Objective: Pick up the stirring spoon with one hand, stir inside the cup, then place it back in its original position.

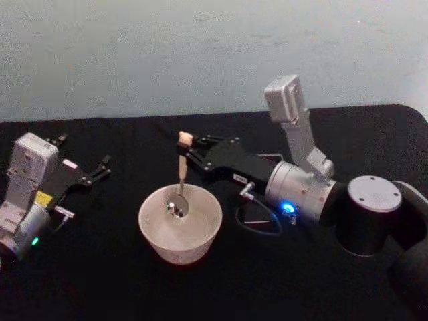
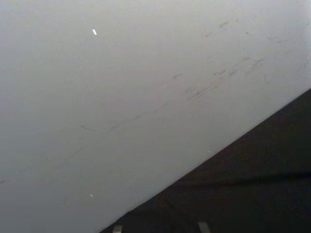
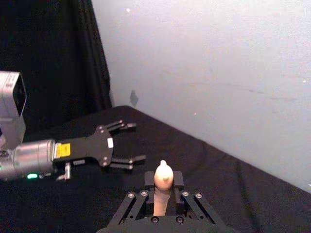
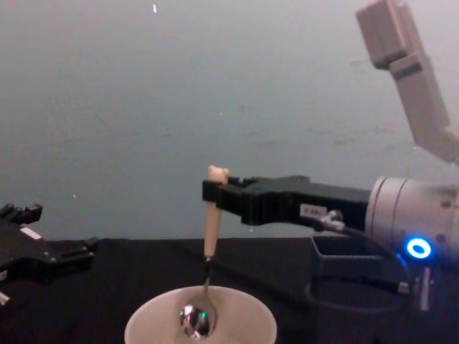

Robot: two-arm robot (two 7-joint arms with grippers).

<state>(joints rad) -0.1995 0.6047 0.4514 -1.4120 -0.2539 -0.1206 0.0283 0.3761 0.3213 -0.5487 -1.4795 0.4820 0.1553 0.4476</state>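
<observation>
- One stirring spoon (image 1: 180, 175) stands almost upright at the centre of the head view. Its long axis runs top to bottom, with the bear head up and the shiny bowl down.
- In the chest view the stirring spoon (image 4: 209, 233) leans slightly, its top tipped toward the right of the frame.
- Its bowl sits inside the cup (image 1: 177, 251), below the rim and near the middle. Whether it touches the bottom I cannot tell.
- The cup (image 4: 247, 315) stands at the lower centre of both the head and chest views, on the black table (image 1: 267, 287).
- The right gripper (image 1: 189, 148) comes in from the right of the frame, reaching level over the table. It is clenched on the upper handle just under the bear head.
- In the right wrist view the right gripper (image 3: 163, 180) has a finger on each side of the handle, and the beige head pokes up between them.
- The left gripper (image 1: 85, 152) lies low at the left of the frame, well apart from the cup. Its fingers are spread and grasp nothing.
- A black cable (image 1: 257, 224) hangs in a loop in the air just right of the cup, under the right arm's wrist.
- A pale wall (image 1: 200, 53) rises behind the table's far edge.
</observation>
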